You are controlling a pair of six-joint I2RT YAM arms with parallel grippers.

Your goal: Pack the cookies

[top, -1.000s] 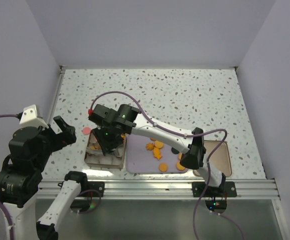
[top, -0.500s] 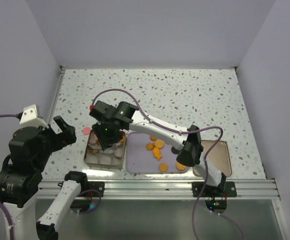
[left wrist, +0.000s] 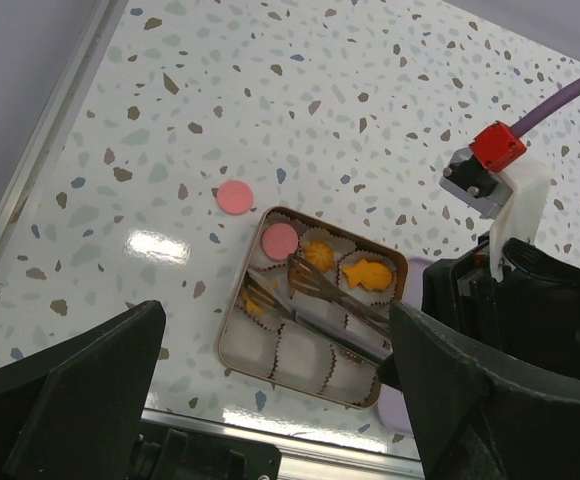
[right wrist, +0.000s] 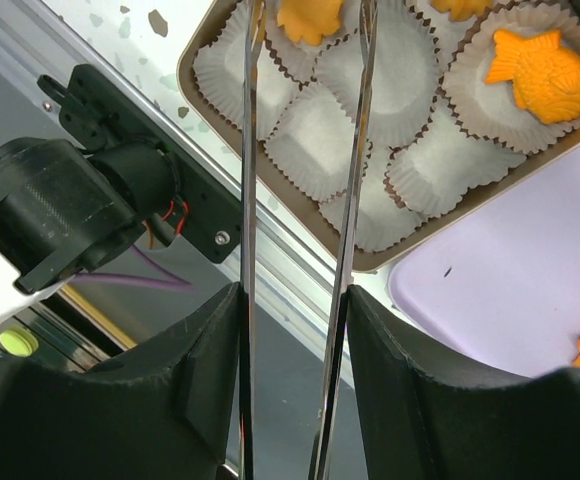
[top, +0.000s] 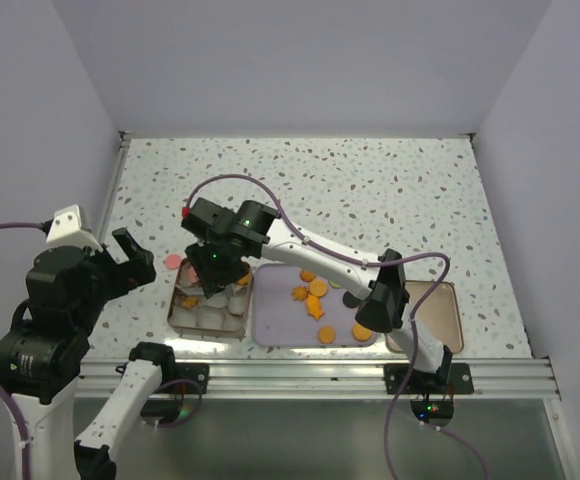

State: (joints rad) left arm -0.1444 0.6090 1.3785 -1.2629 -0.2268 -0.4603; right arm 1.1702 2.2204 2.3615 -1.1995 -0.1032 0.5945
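Since a second ago the right gripper (right wrist: 295,400) has drawn slightly rearward over the tin (left wrist: 228,335), uncovering one more of the cookies (top: 317,289) on the lilac tray (top: 275,320) to its right. It clamps metal tongs (right wrist: 355,150), blades parted. An orange cookie (left wrist: 317,255) lies between them near the tips; whether it is gripped cannot be told. Beneath the blades lie white paper cups (right wrist: 315,140), with a fish-shaped cookie (right wrist: 540,70) to their right and a pink disc (left wrist: 280,240) beyond the tips. The left gripper (left wrist: 278,315) hangs wide open and empty.
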